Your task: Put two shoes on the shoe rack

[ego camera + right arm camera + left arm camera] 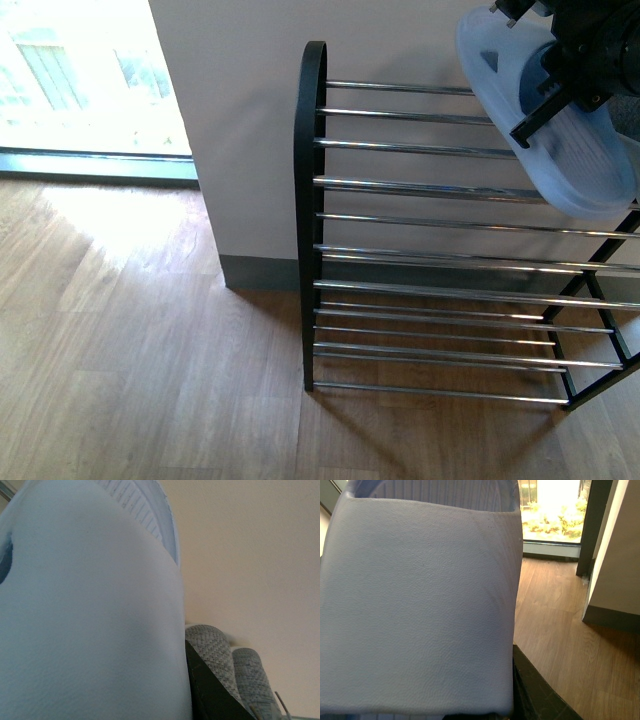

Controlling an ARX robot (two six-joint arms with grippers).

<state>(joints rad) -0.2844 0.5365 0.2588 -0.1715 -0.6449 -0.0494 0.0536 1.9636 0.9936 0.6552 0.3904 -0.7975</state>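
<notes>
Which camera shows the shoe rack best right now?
The front view: the shoe rack shows several tiers of chrome bars and its black end frame, with a pale blue slide held above its top right. In the left wrist view a slide fills most of the picture; no chrome bars are visible. The right wrist view shows only a bit of the rack.

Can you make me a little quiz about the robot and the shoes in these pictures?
1. True or false: in the front view, the pale blue slide is lying on the floor.
2. Pick one: the shelves of the shoe rack are made of A) wooden planks, B) shiny metal bars, C) cloth.
3. Fill the gap: in the right wrist view, past the slide, you can see two grey knit ____.

Key:
1. False. The right gripper holds it up in the air by the rack's top bars.
2. B.
3. sneakers.
</notes>
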